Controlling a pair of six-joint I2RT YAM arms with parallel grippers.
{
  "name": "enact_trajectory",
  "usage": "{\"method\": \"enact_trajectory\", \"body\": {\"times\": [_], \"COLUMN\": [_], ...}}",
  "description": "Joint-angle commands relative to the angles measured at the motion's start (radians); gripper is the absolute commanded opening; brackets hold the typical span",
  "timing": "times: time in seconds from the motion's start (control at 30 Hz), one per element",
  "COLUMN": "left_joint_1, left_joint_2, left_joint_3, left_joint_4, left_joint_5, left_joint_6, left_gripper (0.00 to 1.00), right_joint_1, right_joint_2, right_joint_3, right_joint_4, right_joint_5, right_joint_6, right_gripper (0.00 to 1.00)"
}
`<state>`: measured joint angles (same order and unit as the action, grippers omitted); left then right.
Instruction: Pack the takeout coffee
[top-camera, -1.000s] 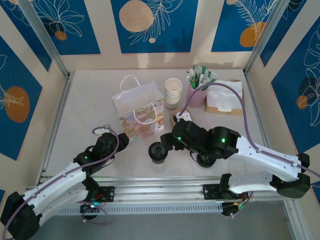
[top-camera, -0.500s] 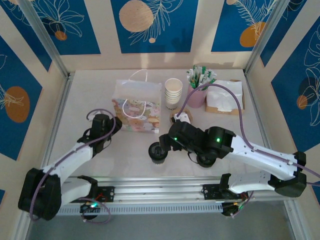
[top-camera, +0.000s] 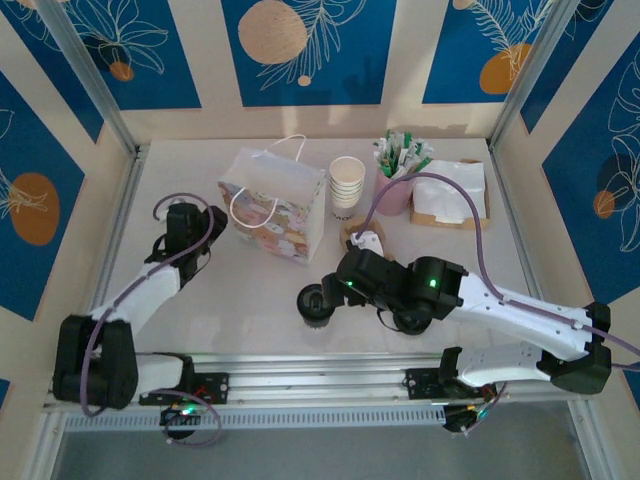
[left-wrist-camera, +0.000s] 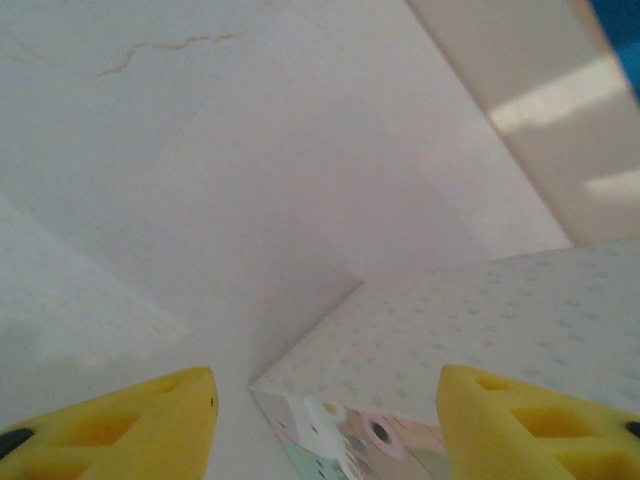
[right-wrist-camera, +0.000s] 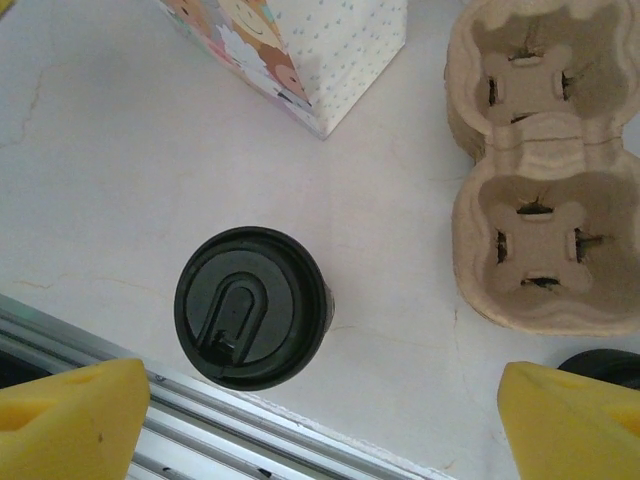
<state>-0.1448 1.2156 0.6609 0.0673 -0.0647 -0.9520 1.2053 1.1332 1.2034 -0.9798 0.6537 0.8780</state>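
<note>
**Lidded coffee stands on the counter, not yet in the bag**

The small dark cup with a round black plastic lid (right-wrist-camera: 252, 307) stands upright on the white counter (top-camera: 250, 290) near the front rail, apart from the pastel printed paper gift bag (top-camera: 272, 205). The right jaws hang spread wide above it, empty, with the cup off-centre between the yellow pads (right-wrist-camera: 70, 420) (likely lining up to descend around it). The left jaws, also apart and gripping nothing, sit just beside the bag's left corner, probably to steady it for loading. The brown moulded-pulp cup carrier (right-wrist-camera: 530, 200) lies nearby, its pockets empty
</note>
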Motion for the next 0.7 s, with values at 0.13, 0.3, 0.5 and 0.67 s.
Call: {"method": "enact_trajectory", "body": {"times": [0.13, 0.3, 0.5, 0.67], "left_joint_1": [-0.021, -0.175, -0.396, -0.485], "left_joint_2": [-0.388, -0.505, -0.488, -0.388], "left_joint_3": [0.034, 0.091, 0.126, 0.144], "left_joint_4": [-0.398, -0.549, -0.495, -0.392], "left_joint_5": [0.092, 0.084, -0.020, -0.026], "left_joint_6": [-0.061, -0.119, -0.187, -0.196], "left_gripper": [0.64, 0.84, 0.85, 0.76], "right_joint_1": [-0.016, -0.048, -0.060, -0.067], "right_joint_2": [-0.027, -0.024, -0.027, -0.029], "right_joint_3": [-0.022, -0.041, -0.039, -0.039], "right_joint_4": [0.001, 0.052, 0.075, 0.067], "right_joint_5": [0.079, 0.075, 0.072, 0.077], "right_joint_6": [0.071, 0.071, 0.078, 0.084], "right_gripper": [0.91, 0.91, 0.91, 0.91]}}
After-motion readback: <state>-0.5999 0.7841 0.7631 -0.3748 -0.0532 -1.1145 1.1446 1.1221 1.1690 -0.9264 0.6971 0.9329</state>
